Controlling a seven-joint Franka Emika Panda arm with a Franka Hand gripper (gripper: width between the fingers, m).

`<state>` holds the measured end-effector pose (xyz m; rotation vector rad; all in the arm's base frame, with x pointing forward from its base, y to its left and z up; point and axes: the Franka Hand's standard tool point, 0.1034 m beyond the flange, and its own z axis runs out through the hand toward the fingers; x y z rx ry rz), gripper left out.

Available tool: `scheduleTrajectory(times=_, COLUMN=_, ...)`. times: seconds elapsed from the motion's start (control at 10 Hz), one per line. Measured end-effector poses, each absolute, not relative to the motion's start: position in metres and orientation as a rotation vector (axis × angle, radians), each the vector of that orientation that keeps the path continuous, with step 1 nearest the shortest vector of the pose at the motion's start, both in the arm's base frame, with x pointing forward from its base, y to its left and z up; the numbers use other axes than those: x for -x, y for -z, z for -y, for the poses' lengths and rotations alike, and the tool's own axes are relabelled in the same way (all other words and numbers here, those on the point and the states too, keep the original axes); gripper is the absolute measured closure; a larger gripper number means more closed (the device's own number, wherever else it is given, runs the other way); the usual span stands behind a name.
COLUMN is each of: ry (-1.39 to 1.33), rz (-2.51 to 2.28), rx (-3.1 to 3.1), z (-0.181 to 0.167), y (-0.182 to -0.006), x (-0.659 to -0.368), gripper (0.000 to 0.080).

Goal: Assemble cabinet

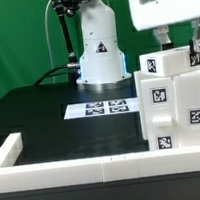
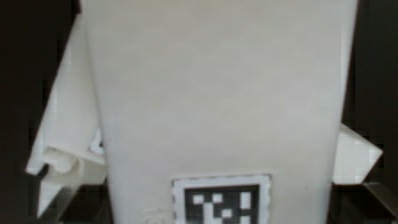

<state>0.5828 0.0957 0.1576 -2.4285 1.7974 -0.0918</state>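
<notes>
Scanning from the exterior view's left: low white rim along the near edge and near-left corner of the black table. Further back, near the middle of the table, marker board lying flat, just in front of the robot base.

At the exterior view's right, near the near-right corner of the table: cabinet, standing upright, white and boxy, square tags on its front and on the smaller blocks on top. Gripper directly above the cabinet, fingers reaching down to the top blocks. Finger state: spread around a top block, pinching it.

Wrist view: filled by a tall white panel with one tag at its lower end; narrower white piece behind it at one side.

Handling, as a judgement:
- Likely rigid, light, smooth-faced; slip risk under a weak pinch.
- Take hold across a thin panel edge or a small top block, not the wide body.
- Keep upright; off-centre push likely to tip or shift it.
</notes>
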Motion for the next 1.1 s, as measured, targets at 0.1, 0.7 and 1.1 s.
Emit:
scheduleTrajectory(times=0.1, ry=0.074, rz=-1.961, rx=2.292, z=-0.101, y=-0.157, x=-0.581, gripper=0.0238)
scheduleTrajectory(times=0.7, ry=-0.03, rz=-2.463, rx=1.65, z=-0.122, y=-0.159, x=-0.582, gripper=0.0238)
scheduleTrajectory(times=1.1, ry=-0.067, rz=-2.472, rx=1.592, z=-0.125, y=-0.159, x=-0.583, gripper=0.0152)
